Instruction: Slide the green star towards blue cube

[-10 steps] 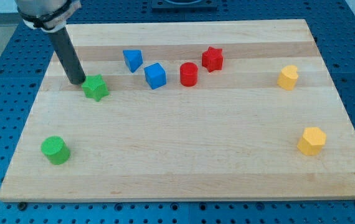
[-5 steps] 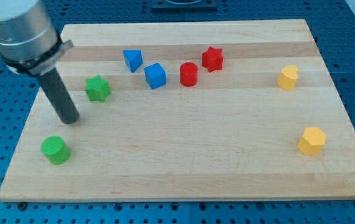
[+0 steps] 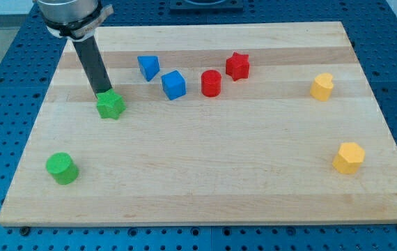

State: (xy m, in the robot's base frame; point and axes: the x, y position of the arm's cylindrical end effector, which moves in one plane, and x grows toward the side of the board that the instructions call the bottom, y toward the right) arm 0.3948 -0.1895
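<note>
The green star (image 3: pixel 110 106) lies on the wooden board's left part. My tip (image 3: pixel 104 91) stands right at the star's upper edge, touching or almost touching it. The blue cube (image 3: pixel 173 85) sits to the star's right and a little higher in the view, about a hand's width away. The rod rises from the tip toward the view's top left.
A blue wedge-shaped block (image 3: pixel 148 67) sits up-left of the cube. A red cylinder (image 3: pixel 211 83) and a red star (image 3: pixel 237 66) lie to the cube's right. A green cylinder (image 3: pixel 62 168) is at the bottom left. Two yellow blocks (image 3: pixel 322 87) (image 3: pixel 348 157) lie at the right.
My tip swung from the star's upper left down to its lower left, then back up to its upper edge. The green star has shifted slightly downward.
</note>
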